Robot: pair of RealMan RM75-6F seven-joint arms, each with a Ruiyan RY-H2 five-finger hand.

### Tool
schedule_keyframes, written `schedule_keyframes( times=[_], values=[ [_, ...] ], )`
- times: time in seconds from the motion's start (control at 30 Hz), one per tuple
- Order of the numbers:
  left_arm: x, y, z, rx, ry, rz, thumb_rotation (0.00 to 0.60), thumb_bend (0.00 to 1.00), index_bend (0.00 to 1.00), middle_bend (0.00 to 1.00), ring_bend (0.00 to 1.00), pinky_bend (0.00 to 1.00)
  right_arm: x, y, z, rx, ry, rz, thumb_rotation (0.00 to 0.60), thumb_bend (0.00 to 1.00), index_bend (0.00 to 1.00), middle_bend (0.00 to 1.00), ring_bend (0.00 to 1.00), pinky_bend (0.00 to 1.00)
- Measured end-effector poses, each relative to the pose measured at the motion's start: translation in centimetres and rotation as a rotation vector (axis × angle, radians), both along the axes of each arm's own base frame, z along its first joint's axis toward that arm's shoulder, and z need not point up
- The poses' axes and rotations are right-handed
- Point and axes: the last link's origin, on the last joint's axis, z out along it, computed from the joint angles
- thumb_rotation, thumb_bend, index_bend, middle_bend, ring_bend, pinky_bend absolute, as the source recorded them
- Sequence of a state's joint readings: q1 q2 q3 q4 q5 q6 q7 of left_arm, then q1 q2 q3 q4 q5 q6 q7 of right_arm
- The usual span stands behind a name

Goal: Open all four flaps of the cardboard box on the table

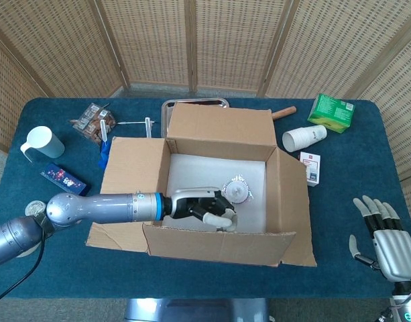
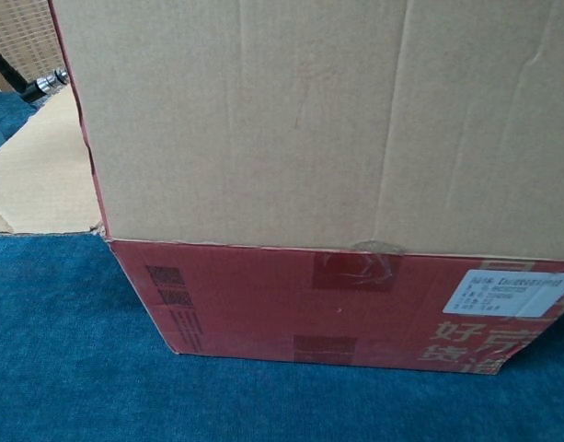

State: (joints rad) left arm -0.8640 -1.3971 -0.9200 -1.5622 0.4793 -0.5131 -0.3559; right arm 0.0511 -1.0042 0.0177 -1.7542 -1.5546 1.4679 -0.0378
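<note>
The cardboard box stands mid-table, seen from above in the head view. Its left flap lies flat outward, the back flap is folded outward, and the right flap leans outward. My left hand reaches inside the box, its bent fingers pressing the inner face of the front flap, which tilts toward me. In the chest view that front flap fills the top above the red box wall. My right hand hovers at the table's near right corner, fingers spread, holding nothing.
A round silvery object lies inside the box. Left of the box are a mug, a snack packet and a blue pack. A metal tray sits behind it. On the right are paper cups, a green box and a small white box.
</note>
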Motion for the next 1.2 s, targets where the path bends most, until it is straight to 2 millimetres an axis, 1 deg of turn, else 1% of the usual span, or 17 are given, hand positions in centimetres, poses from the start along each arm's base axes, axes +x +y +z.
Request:
schedule_keyframes(
  times=[0.5,0.73,0.93,1.03,1.2],
  values=[
    [-0.1,-2.8,-1.2,-0.092,-0.009,-0.078,0.386,0.0,0.69,0.56,0.51,0.52,-0.1,-0.1,0.0,-0.006,0.005,-0.005,0.27,0.55,0.0,0.0,0.0,0.0],
    [-0.6,-4.0,-2.0,-0.14,0.01,-0.117,0.368,0.0,0.69,0.57,0.51,0.52,-0.1,-0.1,0.2,-0.011,0.004,-0.006,0.271,0.55,0.0,0.0,0.0,0.0],
    [-1.2,-4.8,-2.9,-0.172,0.051,-0.152,0.368,0.0,0.69,0.56,0.51,0.52,-0.1,-0.1,0.2,-0.012,0.005,-0.007,0.268,0.55,0.0,0.0,0.0,0.0],
    [-1.4,-5.1,-3.1,-0.179,0.066,-0.167,0.366,0.0,0.68,0.56,0.51,0.52,-0.1,-0.1,0.2,-0.012,0.005,-0.006,0.27,0.55,0.0,0.0,0.0,0.0],
    [-1.6,-4.5,-2.9,-0.098,0.083,-0.199,0.315,0.0,0.67,0.55,0.5,0.5,-0.1,-0.1,0.3,-0.013,0.003,-0.006,0.269,0.55,0.0,0.0,0.0,0.0]
  ],
)
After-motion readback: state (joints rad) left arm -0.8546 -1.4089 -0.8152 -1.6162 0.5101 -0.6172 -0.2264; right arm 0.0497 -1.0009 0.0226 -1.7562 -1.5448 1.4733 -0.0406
